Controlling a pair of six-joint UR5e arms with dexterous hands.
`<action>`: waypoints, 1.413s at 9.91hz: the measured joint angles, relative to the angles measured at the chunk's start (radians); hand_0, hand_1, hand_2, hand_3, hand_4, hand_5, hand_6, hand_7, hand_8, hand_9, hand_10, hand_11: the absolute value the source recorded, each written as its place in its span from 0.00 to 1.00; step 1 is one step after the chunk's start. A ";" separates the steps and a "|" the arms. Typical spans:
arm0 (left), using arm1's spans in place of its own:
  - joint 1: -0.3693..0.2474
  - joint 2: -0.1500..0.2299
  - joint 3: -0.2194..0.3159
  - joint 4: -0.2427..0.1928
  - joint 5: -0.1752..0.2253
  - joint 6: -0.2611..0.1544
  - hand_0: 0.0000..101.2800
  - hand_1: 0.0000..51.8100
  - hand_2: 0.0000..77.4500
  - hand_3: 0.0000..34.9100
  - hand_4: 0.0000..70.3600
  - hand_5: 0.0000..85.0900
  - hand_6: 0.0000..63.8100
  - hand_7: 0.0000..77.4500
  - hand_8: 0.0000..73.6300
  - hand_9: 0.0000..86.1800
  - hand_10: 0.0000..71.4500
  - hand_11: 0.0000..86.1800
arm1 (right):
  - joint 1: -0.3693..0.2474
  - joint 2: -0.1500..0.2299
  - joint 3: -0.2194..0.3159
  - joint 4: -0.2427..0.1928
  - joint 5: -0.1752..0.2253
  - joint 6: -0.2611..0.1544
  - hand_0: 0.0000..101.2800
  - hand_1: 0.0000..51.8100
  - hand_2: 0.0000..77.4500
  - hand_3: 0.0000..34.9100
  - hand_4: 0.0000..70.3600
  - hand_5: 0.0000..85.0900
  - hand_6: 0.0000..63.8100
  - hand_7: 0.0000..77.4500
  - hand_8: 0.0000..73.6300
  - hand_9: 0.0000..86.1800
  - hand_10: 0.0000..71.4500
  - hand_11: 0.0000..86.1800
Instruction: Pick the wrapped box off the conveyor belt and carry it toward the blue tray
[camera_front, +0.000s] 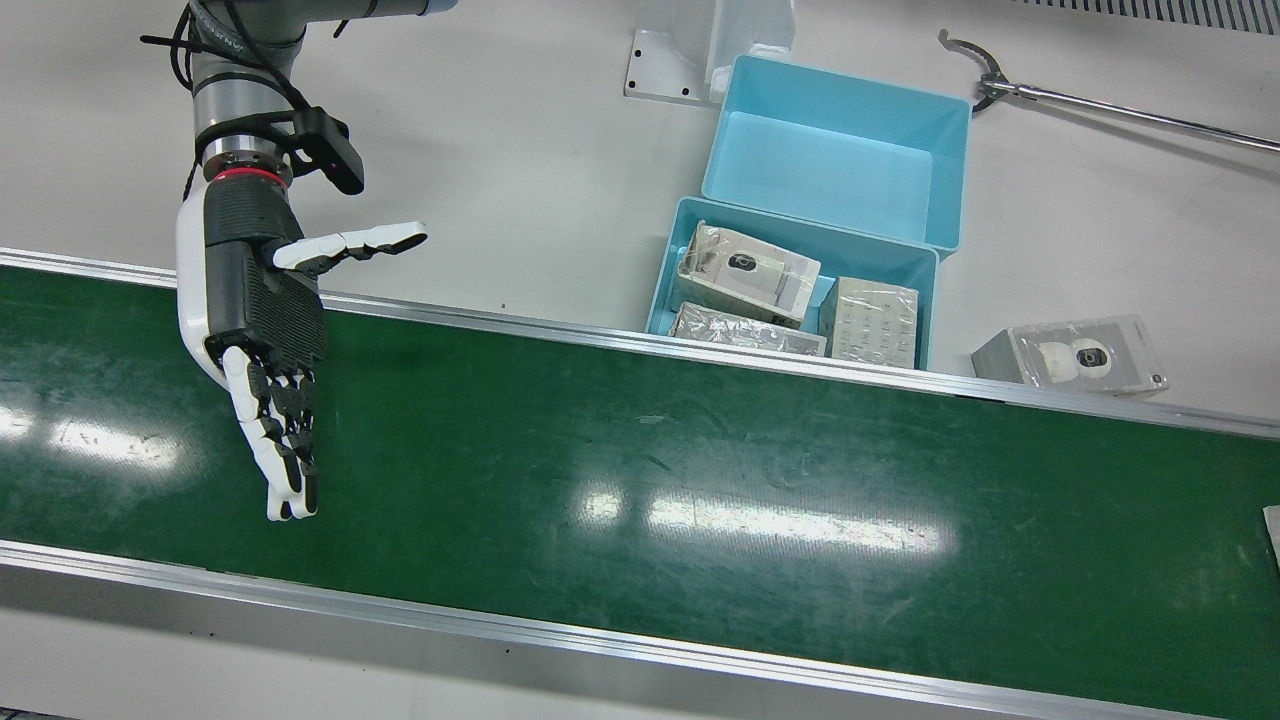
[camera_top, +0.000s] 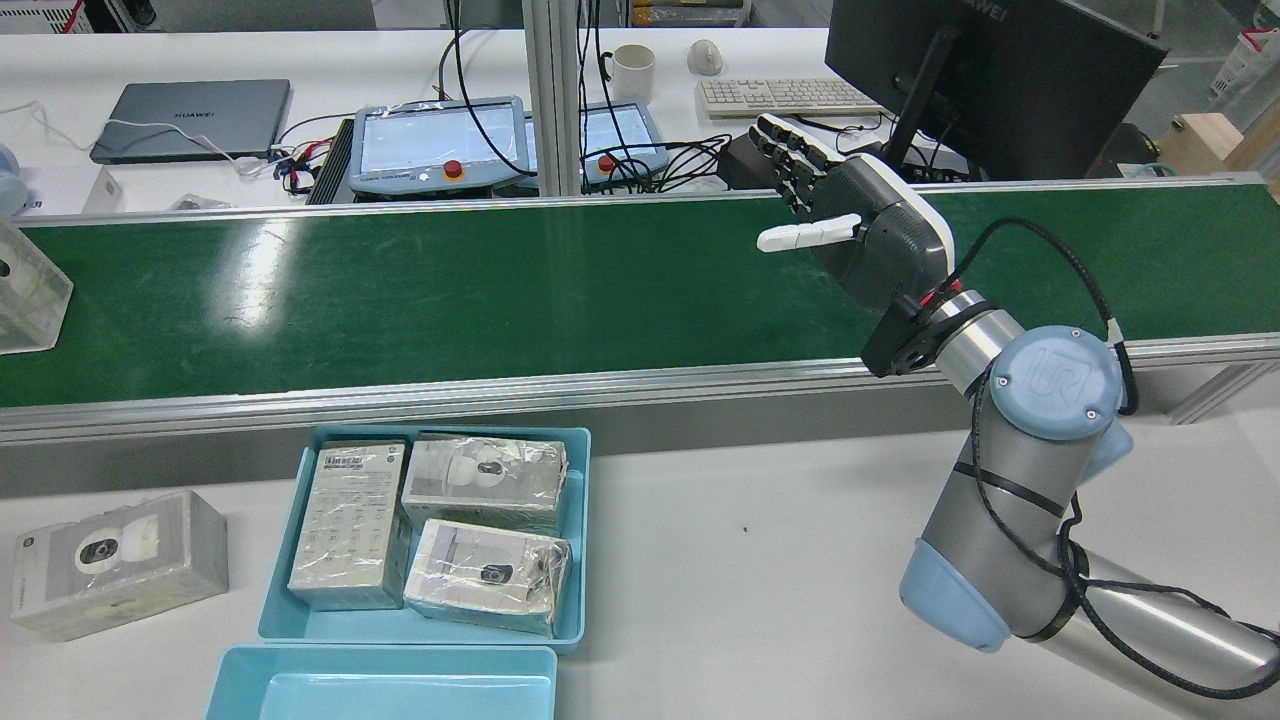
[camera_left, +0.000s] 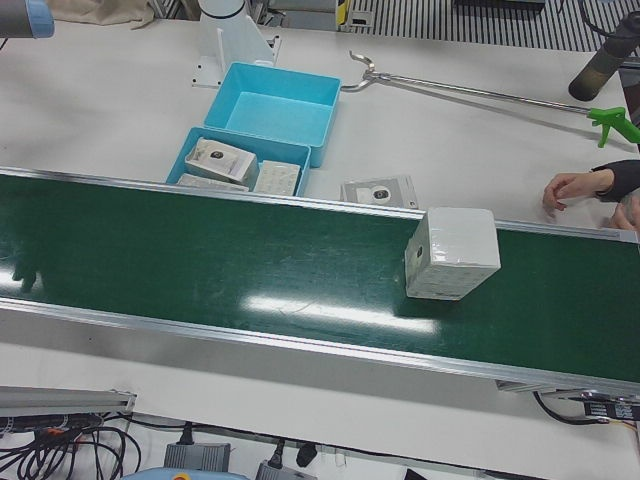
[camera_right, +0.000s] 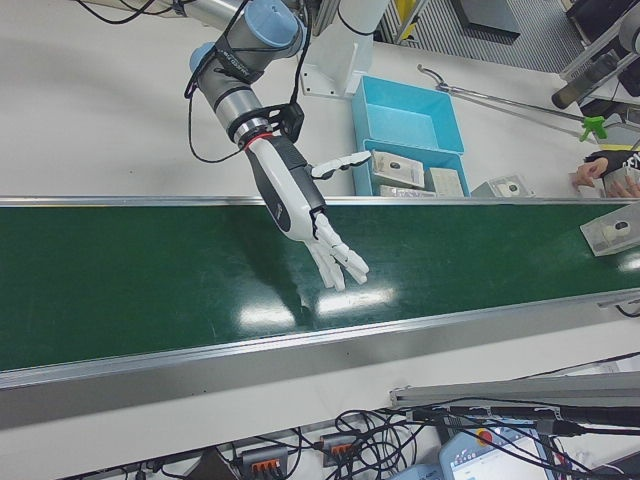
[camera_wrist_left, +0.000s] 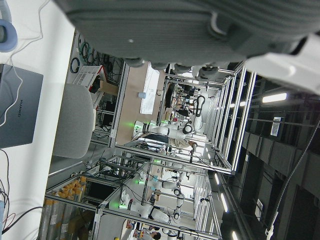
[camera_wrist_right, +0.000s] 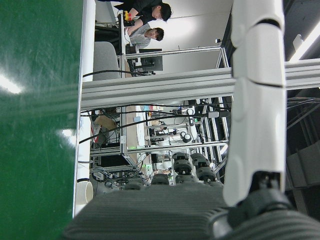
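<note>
Green conveyor belt (camera_front: 640, 480) carries the wrapped box (camera_left: 452, 253) well away from the right hand (camera_front: 262, 330), out toward the robot's left end of the belt; in the rear view it only shows as a clipped corner at the far left edge (camera_top: 30, 290), while the hand sits right of centre (camera_top: 860, 225). Right hand is mostly open, fingers close together and slightly curled, thumb stuck out sideways, palm up-ish over the belt, holding nothing. Box stands on the belt surface, upright and roughly cubic, so no real long axis to align to; one printed face is turned toward that hand's side. Blue tray (camera_top: 580, 520) with three wrapped boxes already in it lies between hand and box along the belt, on the table on the robot's side of the rail. Left hand: its own camera shows the grey palm, fingertips beyond it and part of the thumb, so it looks open, and no other view shows it. My read: the box has to ride down-belt to the hand or the hand must travel well toward the robot's left.
</note>
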 joint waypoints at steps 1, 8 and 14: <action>0.000 0.000 0.000 0.000 0.000 0.000 0.00 0.00 0.01 0.00 0.00 0.01 0.01 0.01 0.01 0.01 0.01 0.01 | 0.000 0.000 0.000 0.000 0.000 0.000 0.48 0.31 0.08 0.00 0.02 0.11 0.01 0.00 0.00 0.01 0.00 0.01; 0.000 0.000 0.000 0.000 0.000 0.000 0.00 0.00 0.01 0.00 0.00 0.01 0.01 0.01 0.01 0.00 0.01 0.01 | 0.000 0.000 0.001 0.000 0.000 0.004 0.48 0.31 0.07 0.00 0.01 0.11 0.01 0.01 0.00 0.01 0.00 0.01; 0.000 0.000 0.000 0.000 0.000 0.000 0.00 0.00 0.01 0.00 0.00 0.01 0.01 0.01 0.01 0.01 0.01 0.01 | -0.005 0.004 -0.003 0.000 0.000 0.000 0.48 0.31 0.08 0.00 0.05 0.12 0.01 0.00 0.00 0.01 0.00 0.01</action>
